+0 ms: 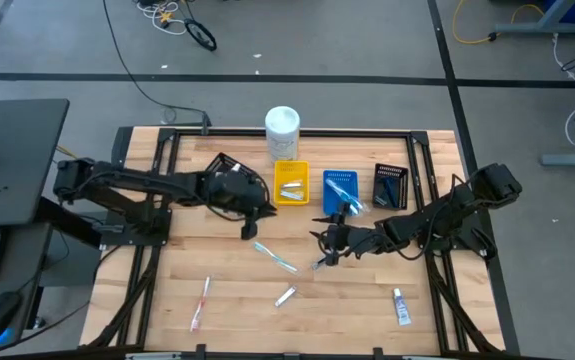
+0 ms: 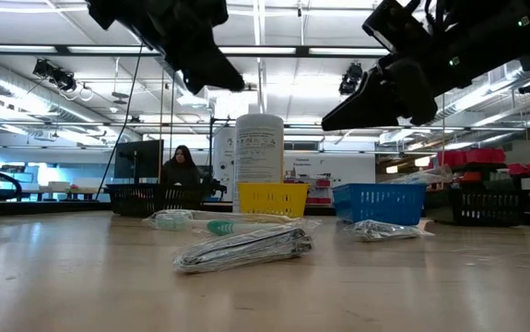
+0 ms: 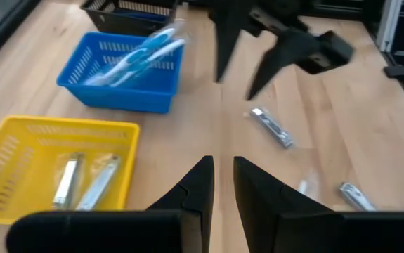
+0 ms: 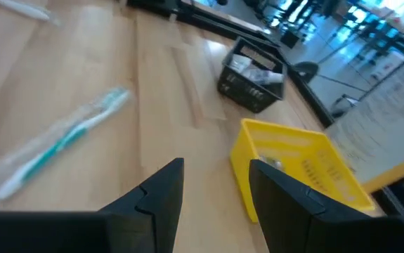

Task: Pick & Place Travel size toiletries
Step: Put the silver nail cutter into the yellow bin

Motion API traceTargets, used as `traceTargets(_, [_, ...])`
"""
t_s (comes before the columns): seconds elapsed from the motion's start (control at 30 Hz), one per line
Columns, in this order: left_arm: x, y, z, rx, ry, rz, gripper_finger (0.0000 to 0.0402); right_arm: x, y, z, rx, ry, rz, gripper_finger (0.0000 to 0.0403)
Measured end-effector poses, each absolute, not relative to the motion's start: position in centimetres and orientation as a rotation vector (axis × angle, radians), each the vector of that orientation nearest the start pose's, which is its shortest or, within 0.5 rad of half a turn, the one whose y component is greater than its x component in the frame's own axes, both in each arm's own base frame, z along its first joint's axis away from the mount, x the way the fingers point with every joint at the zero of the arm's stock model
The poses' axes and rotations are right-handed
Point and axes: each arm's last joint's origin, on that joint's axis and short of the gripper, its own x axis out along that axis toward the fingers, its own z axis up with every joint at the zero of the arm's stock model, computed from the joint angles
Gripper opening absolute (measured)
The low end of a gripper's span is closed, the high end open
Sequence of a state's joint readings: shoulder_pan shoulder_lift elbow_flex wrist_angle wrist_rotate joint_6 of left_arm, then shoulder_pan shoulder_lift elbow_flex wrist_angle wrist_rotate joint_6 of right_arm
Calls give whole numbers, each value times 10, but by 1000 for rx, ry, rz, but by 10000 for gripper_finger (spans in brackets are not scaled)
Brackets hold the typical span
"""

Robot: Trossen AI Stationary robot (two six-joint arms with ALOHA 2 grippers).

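My left gripper (image 1: 255,218) hovers above the table near the yellow tray (image 1: 290,184), its fingers a narrow gap apart and empty (image 3: 223,179). My right gripper (image 1: 325,248) hangs open and empty in front of the blue tray (image 1: 342,192); it shows in its wrist view (image 4: 216,184). A wrapped teal toothbrush (image 1: 275,257) lies flat on the wood between the grippers (image 4: 61,149). A silvery sachet (image 3: 272,127) lies under the right gripper. Nearer the near edge lie a pink toothbrush (image 1: 201,301), another sachet (image 1: 285,296) and a white tube (image 1: 401,306).
The yellow tray holds two sachets (image 3: 82,181), and the blue tray holds toothbrushes (image 3: 142,53). A black tray (image 1: 390,185) stands right of the blue one. A tall white container (image 1: 282,130) stands at the far edge. A person (image 2: 182,166) sits beyond the table.
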State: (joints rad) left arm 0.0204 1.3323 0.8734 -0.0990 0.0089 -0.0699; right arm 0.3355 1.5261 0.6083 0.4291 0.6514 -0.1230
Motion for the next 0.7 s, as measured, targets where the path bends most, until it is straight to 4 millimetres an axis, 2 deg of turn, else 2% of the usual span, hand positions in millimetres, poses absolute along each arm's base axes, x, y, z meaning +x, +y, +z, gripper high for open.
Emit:
traceTargets(0.4, [288, -21, 250, -89, 569, 59, 61, 275, 78, 166, -329, 457, -227, 172])
traceTargets(0.7, [291, -22, 242, -89, 588, 136, 85, 276, 78, 168, -309, 433, -272, 172])
